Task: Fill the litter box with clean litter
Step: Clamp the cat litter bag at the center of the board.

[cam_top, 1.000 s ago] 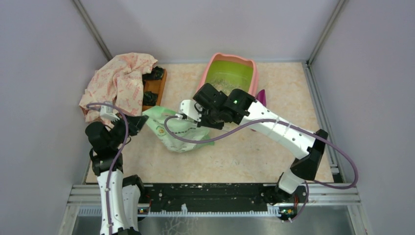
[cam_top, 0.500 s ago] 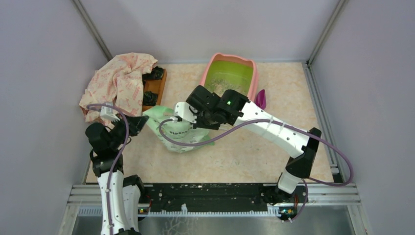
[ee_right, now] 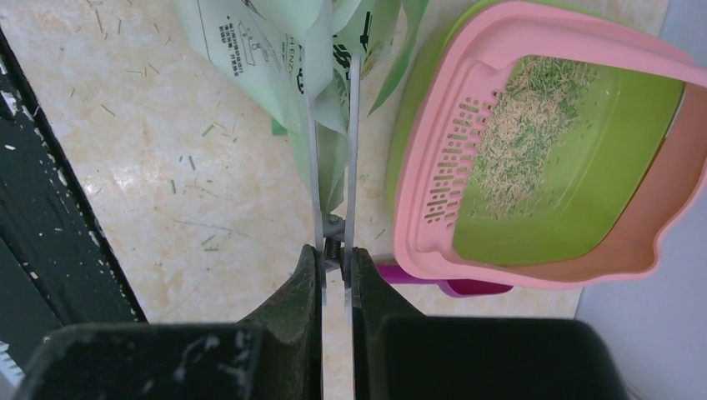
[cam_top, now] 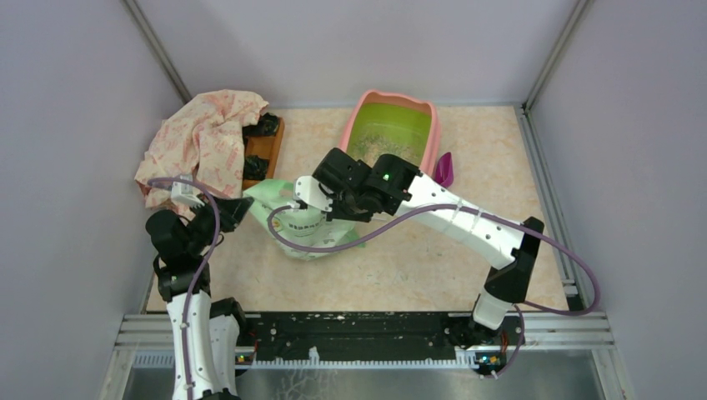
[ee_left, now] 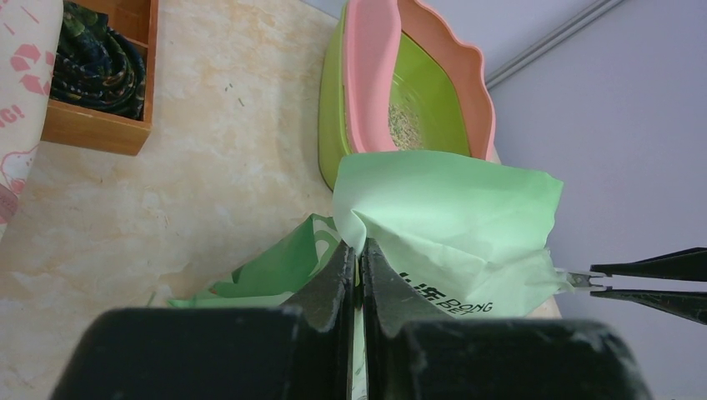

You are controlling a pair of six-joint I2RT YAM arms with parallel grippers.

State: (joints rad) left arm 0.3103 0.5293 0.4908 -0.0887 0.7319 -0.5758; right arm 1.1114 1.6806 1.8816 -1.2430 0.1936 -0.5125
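One litter box, one bag, one scoop, one cloth and one wooden tray holding two dark bundles stand on the marbled beige table. The box sits at the far middle of the table, beyond the bag and right of the wooden tray. It is a smooth plastic tub with rounded corners, a thick pink rim, a pink ledge pierced by rows of short slots, and a lime-green inside. The litter lies inside it as a thin, grainy scatter of pale beige granules mixed with greenish slivers. It is thickest next to the ledge, and bare green floor shows around it. The magenta scoop lies just beside the box's near right corner. The bag is light green printed film, crumpled and slack, lying between the two arms. The left gripper has its black fingers pressed together on a fold of the bag. The right gripper is closed too. Two thin metal strips run forward from between its fingers with a fold of the bag caught between them. They do not belong to the fingers but are a separate tool held between them. The cloth is soft, cream with pink print, heaped at the far left.
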